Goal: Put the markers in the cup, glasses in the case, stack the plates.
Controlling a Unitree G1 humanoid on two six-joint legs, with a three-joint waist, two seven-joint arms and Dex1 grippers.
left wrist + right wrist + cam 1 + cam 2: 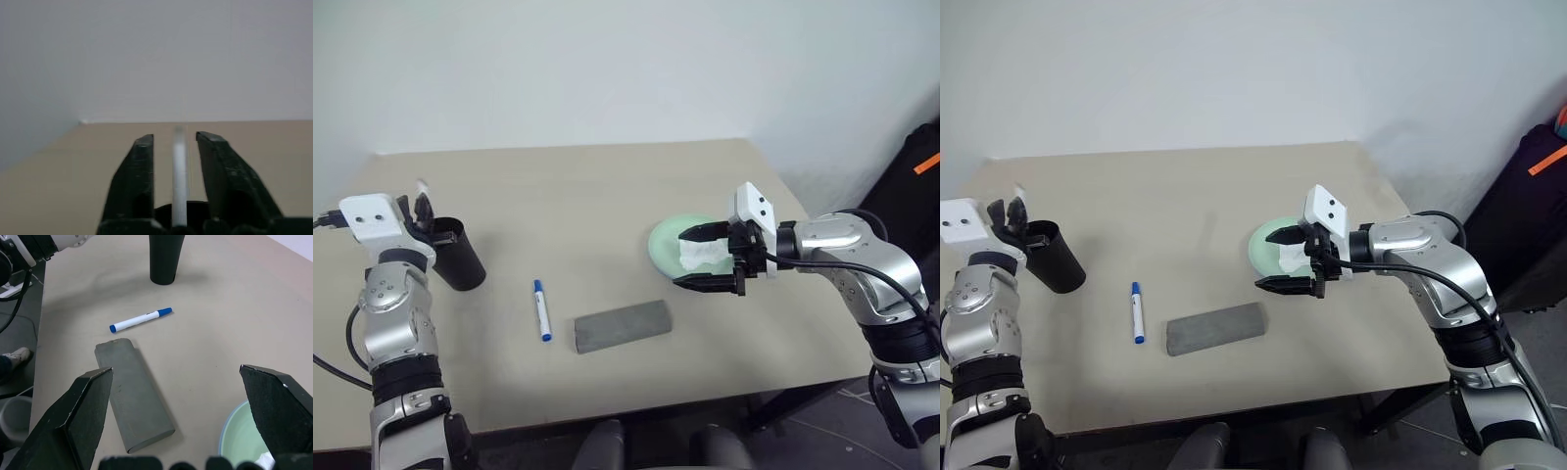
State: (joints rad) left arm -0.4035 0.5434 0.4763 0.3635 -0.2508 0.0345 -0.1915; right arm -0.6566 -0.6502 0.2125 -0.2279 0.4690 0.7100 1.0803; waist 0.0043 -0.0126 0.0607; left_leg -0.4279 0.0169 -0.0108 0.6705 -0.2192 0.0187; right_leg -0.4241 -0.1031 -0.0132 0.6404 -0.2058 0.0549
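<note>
At the far left, the left gripper point(423, 208) is positioned directly above the rim of the cup point(459, 254). A white marker point(179, 171) stands between its fingers, with gaps visible on both sides in the left wrist view; the fingers are parted and the marker appears released or dropping into the cup. This marker step is judged nearly complete.

To the right of the cup, the blue-capped marker point(541, 309) lies flat on the table point(587, 196), not yet collected. Beside it lies the grey case point(622, 326), lid closed. The glasses cannot be located.

Further right, the right gripper point(708, 258) hangs with jaws fully spread over the mint green plate point(664, 243), which carries a crumpled white tissue point(702, 252). It grasps nothing. A light blue rim under the green plate in the right wrist view suggests the plates are already stacked.
</note>
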